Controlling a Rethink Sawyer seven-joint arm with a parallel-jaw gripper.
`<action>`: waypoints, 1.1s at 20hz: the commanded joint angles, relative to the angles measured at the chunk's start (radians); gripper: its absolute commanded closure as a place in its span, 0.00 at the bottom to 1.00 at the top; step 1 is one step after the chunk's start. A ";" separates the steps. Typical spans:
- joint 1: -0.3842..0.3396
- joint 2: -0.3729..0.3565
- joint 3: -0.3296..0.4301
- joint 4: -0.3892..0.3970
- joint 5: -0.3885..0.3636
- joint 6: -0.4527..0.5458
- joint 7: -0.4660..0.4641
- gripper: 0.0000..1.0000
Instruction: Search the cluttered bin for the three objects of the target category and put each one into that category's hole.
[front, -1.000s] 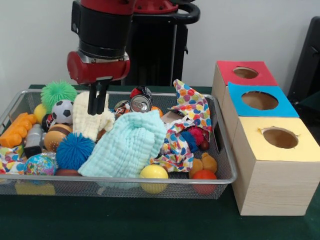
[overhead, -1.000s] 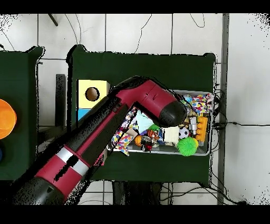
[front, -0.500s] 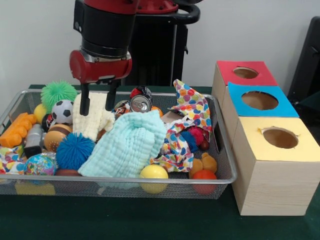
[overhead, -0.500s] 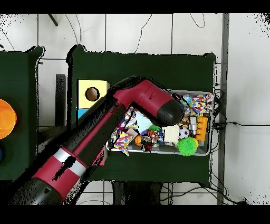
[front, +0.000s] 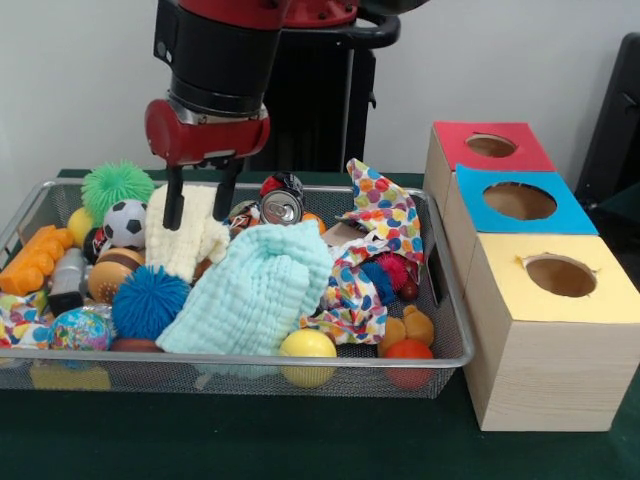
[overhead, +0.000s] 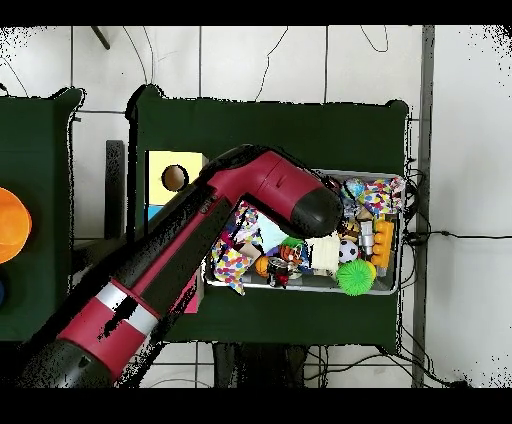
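Three boxes (front: 540, 310) beside one wire bin (front: 445, 300), two plain cloths, gripper (front: 202, 212) spread above the cream cloth (front: 185, 240).

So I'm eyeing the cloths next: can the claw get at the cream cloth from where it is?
Probably yes. The open claw hangs right over the cream cloth, which lies on top of the pile with nothing covering it. The mint cloth sits beside it, clear of the way down.
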 joint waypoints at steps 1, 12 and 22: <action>-0.018 0.049 0.146 0.001 0.033 0.182 -0.273 0.00; 0.014 0.110 0.136 0.031 0.008 0.425 -0.291 0.00; 0.008 0.053 0.228 0.068 0.011 0.378 -0.277 0.00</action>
